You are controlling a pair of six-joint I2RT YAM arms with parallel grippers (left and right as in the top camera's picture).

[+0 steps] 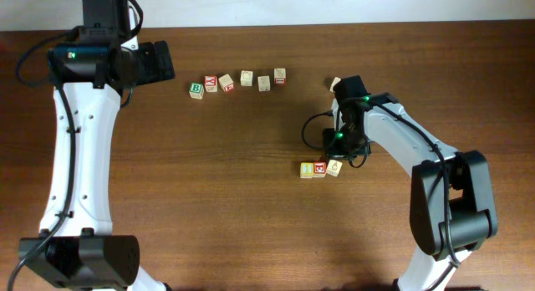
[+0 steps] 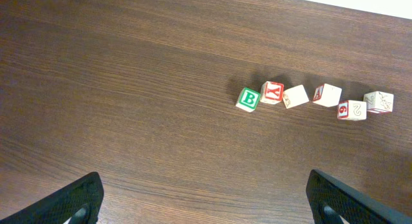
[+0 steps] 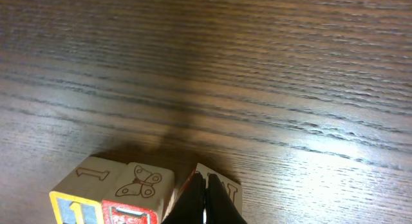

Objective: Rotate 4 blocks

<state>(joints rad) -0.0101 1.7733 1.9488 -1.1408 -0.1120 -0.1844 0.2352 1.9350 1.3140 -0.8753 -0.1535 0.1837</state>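
Right gripper [image 3: 205, 201] fully closed, nothing between the fingers. Its tips sit at the top face of the pale cube [image 3: 225, 188], apparently touching it. In the right wrist view the red cube [image 3: 138, 195], with a butterfly on its top face, is just left of the gripper. The yellow cube [image 3: 76, 197], showing a yellow "1", is further left, touching the red one.

Overhead: right gripper [image 1: 336, 155] hangs behind and to the right of these three. Yellow cube [image 1: 307, 169], red cube [image 1: 319, 169] and pale cube [image 1: 334, 167] make a short line on the bench [image 1: 251, 207]. The fourth cube [image 1: 335, 84] lies well behind this gripper, against the arm and partly hidden; lettering unreadable.

Left gripper [image 2: 206, 208] wide open, empty, above bare bench. The row of six cubes [image 2: 322, 98] lies ahead of it and off to its right, well apart. The green B cube [image 2: 247, 99] is the end of the row nearest the gripper. Overhead: left gripper [image 1: 157, 63], row [image 1: 247, 79] beyond its tips.
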